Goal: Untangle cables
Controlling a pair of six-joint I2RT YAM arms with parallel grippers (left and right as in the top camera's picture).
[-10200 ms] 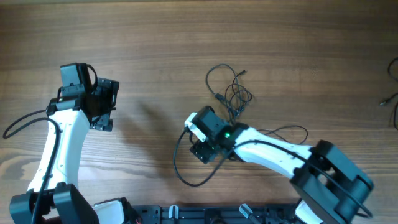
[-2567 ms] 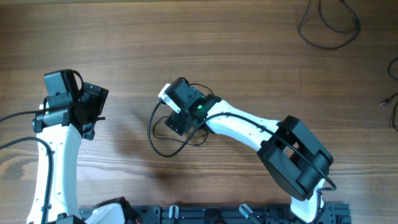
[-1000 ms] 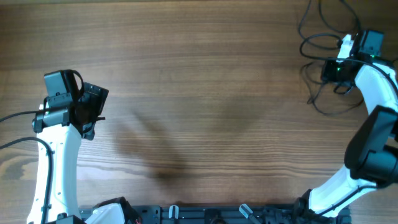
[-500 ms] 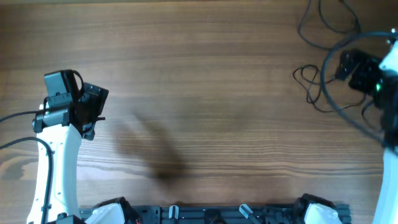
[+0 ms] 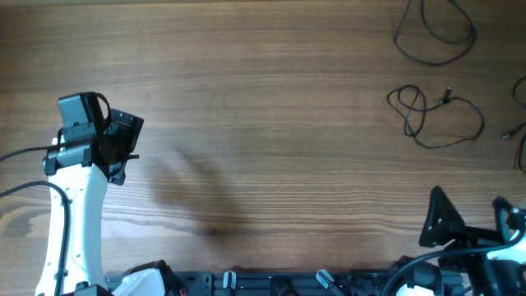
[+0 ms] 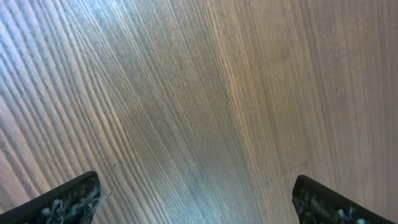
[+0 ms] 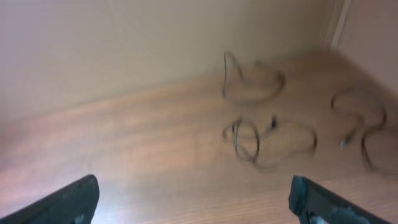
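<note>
Three separate cables lie at the table's right. One thin black cable (image 5: 436, 33) loops at the far right corner, and a second cable (image 5: 436, 117) rests below it in loose loops. The third cable (image 5: 519, 136) runs off the right edge. The right wrist view shows all three ahead: the far cable (image 7: 252, 78), the middle cable (image 7: 267, 140) and the right-hand cable (image 7: 364, 127). My right gripper (image 5: 470, 215) is at the near right edge, open and empty (image 7: 196, 202), well short of the cables. My left gripper (image 5: 130, 148) is at the left, open over bare wood (image 6: 199, 202).
A wooden table (image 5: 263, 123) fills the view. A black rail (image 5: 271, 284) runs along its near edge between the arm bases. The left arm's white link (image 5: 78, 205) stretches up from the near left.
My right arm has pulled back from the far right to the near right edge. It let go of the middle cable, which now lies loose. The left arm has not moved.
</note>
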